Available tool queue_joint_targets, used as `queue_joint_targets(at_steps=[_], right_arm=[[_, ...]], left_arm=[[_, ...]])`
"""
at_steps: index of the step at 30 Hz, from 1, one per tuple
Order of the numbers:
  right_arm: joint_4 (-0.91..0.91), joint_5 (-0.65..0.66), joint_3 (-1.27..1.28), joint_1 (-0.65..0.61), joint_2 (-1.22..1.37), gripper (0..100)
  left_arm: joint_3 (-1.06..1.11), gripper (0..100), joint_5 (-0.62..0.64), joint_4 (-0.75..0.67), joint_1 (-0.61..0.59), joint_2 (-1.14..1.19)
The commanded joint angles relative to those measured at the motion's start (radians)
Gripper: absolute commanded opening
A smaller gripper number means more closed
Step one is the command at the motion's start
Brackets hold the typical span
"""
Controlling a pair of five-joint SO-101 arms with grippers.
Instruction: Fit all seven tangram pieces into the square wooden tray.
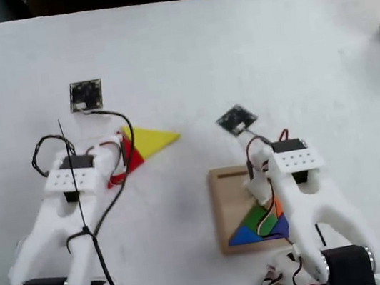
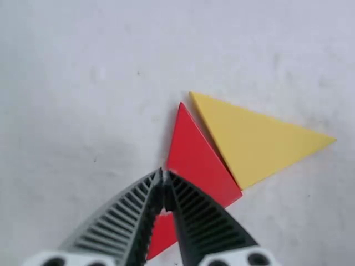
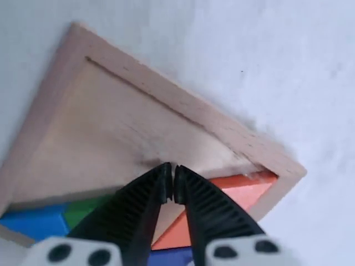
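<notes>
I stood by the white worktop (image 1: 269,50) and looked at the two arms. The left arm (image 1: 63,206) was stretched out over two loose pieces that lay flat on the worktop, well apart from the square wooden tray (image 1: 221,181). One was a yellow triangle (image 2: 252,138) and one was a red triangle (image 2: 194,158). They lay side by side, with two short edges touching. The left jaws were shut tight together, and their tip sat right at the edge of the red triangle.

The right arm (image 1: 307,196) reached over the tray. The right jaws were together too, with nothing between them. They hung above the bare wood floor of the tray (image 3: 111,127), close to an orange piece (image 3: 238,191).

Some pieces were already in the tray, all packed into the end nearest the arm's base. I could see a blue piece (image 1: 244,235), a green piece (image 1: 260,218), the orange one and a dark blue piece (image 1: 279,226). The arm covered part of them.
</notes>
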Motion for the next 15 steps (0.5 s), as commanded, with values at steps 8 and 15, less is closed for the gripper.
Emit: queue_joint_targets(at_steps=[8,15], right_arm=[[0.016,0.064,0.011,-0.045,-0.007,1.8],[-0.028,-0.015,0.012,-0.076,-0.007,1.8]], left_arm=[[-0.061,2,0.006,-0.017,0.004,-0.005],[-0.061,2,0.006,-0.020,0.005,-0.005]])
